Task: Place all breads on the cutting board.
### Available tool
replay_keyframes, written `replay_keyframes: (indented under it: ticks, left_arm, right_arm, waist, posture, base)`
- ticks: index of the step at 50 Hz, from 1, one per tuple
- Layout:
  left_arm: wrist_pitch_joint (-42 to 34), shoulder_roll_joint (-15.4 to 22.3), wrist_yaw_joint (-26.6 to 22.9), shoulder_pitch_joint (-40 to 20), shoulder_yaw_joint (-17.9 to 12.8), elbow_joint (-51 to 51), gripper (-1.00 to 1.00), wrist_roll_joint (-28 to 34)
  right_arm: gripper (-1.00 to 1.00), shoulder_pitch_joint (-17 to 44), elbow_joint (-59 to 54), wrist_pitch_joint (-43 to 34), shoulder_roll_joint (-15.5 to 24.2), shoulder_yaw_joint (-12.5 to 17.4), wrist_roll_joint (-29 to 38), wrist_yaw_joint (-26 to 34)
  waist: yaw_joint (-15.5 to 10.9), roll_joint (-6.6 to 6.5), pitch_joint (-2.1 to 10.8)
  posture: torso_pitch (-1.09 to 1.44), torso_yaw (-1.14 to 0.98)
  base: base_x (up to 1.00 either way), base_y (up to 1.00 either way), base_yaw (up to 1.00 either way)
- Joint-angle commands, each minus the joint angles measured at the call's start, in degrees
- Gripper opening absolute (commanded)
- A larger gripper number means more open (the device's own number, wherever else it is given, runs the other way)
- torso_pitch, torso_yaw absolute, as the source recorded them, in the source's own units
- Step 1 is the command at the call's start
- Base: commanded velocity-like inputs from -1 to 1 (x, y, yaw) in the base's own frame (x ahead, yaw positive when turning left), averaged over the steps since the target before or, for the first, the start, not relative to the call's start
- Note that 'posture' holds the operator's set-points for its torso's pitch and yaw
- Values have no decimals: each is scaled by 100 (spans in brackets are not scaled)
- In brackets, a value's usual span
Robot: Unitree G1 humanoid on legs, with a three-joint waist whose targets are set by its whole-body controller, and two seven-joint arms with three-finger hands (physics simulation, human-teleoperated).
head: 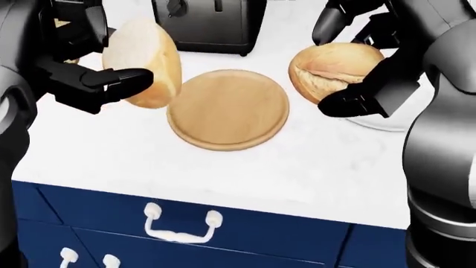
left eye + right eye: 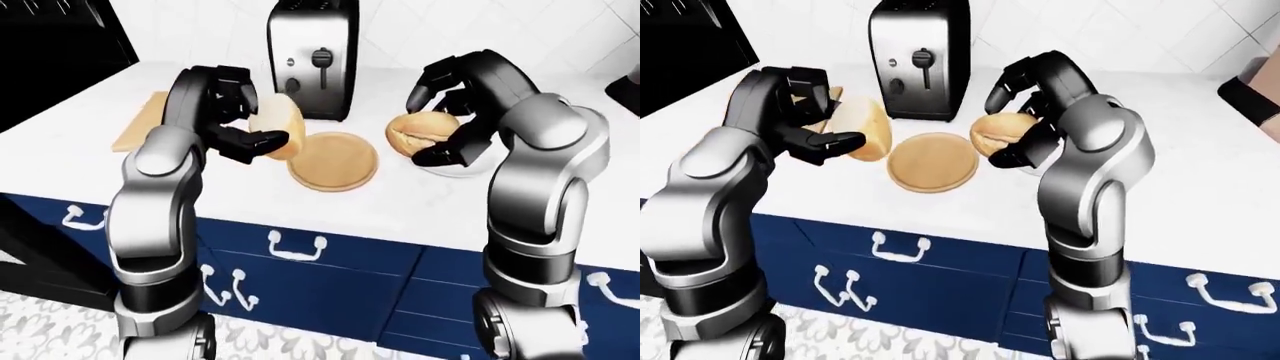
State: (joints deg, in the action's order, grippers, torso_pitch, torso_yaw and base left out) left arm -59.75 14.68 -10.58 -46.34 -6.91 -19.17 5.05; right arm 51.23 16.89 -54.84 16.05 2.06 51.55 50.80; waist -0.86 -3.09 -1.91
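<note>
My left hand (image 1: 119, 56) is shut on a pale oval loaf (image 1: 145, 61) and holds it in the air, just left of a bare round wooden plate (image 1: 230, 109). A crusty round roll (image 1: 335, 67) is gripped in my right hand (image 1: 339, 70), held above a white plate (image 1: 386, 123) at the right. The wooden cutting board (image 2: 135, 129) lies on the counter at the left in the left-eye view, mostly hidden behind my left arm.
A steel toaster (image 1: 208, 22) stands at the top, beyond the wooden plate. The white counter (image 1: 245, 167) ends at a near edge over blue drawers with white handles (image 1: 178, 229). A dark appliance (image 2: 50, 45) sits at the far left.
</note>
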Motion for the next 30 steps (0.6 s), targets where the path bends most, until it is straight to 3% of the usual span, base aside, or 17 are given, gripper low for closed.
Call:
replay_keyframes:
  ticks: [1, 3, 6, 9, 10, 11, 12, 13, 14, 15, 19, 22, 24, 26, 30]
  left_arm:
    - [204, 27, 15, -289, 23, -210, -92, -32]
    - [198, 37, 12, -282, 28, -223, -92, -35]
    - [167, 65, 9, -324, 15, -225, -93, -43]
    - [158, 68, 14, -344, 21, -236, -92, -47]
    - [176, 64, 13, -330, 25, -229, -93, -49]
    - [181, 58, 17, -313, 30, -238, -92, -47]
    - [200, 49, 20, -289, 35, -235, -93, -45]
    - [223, 43, 23, -264, 41, -232, -93, -41]
    - [238, 40, 21, -256, 44, -221, -94, -38]
    - [229, 34, 24, -254, 39, -227, -95, -38]
    - [229, 24, 20, -232, 46, -253, -95, -33]
    - [231, 19, 15, -213, 57, -269, -95, -26]
    - [260, 13, 19, -211, 51, -238, -95, -22]
    - [256, 13, 13, -202, 53, -254, -96, -17]
    - [252, 7, 15, -201, 53, -270, -97, -8]
  right_arm:
    - [-100, 262, 202, 84, 109, 152, 95, -66]
    - [-100, 273, 186, 110, 98, 168, 73, -85]
    - [-100, 287, 215, 125, 73, 161, 34, -97]
    - [-100, 284, 203, 193, 99, 174, 12, -126]
    - [-100, 283, 197, 201, 99, 174, 8, -136]
    - [-100, 284, 200, 196, 94, 169, 9, -138]
    - [-100, 269, 205, 201, 85, 171, 4, -153]
    - [-100, 260, 211, 200, 80, 175, -2, -163]
    - [-100, 248, 212, 201, 77, 181, -8, -179]
    - [-100, 251, 229, 178, 75, 174, -2, -171]
    - [-100, 205, 203, 237, 61, 203, -72, -258]
    - [-100, 169, 203, 249, 56, 200, -117, -309]
    - [-100, 142, 225, 240, 59, 188, -124, -315]
    - [-100, 134, 241, 231, 64, 175, -121, -309]
    - [-100, 126, 256, 228, 56, 170, -124, -311]
  waist:
    - [84, 15, 214]
    - [127, 123, 229]
    - [192, 275, 37]
    - [227, 432, 50]
    - [230, 529, 22]
    - [228, 712, 72]
    - [243, 704, -33]
    - [205, 587, -81]
    - [133, 667, 36]
    - [125, 667, 105]
    - [135, 439, 55]
    - [246, 124, -15]
    - [288, -287, 70]
    - [281, -194, -86]
    - [201, 23, -70]
  posture:
    - [0, 0]
    - [0, 0]
    - [0, 0]
    - [0, 0]
    - [0, 0]
    - [0, 0]
    - [0, 0]
    - [0, 0]
    - [0, 0]
    - [0, 0]
    - [0, 0]
    - [0, 0]
    - [0, 0]
    - [0, 0]
    - [0, 0]
  base:
    - [-22, 42, 0]
    - [-19, 43, 0]
    - [0, 32, 0]
    - [4, 27, 0]
    - [16, 27, 0]
    - [23, 26, 0]
    - [24, 30, 0]
    - [25, 34, 0]
    - [26, 34, 0]
    - [25, 34, 0]
    - [26, 34, 0]
    - [44, 34, 0]
    - [49, 34, 0]
    - [50, 34, 0]
    - [50, 34, 0]
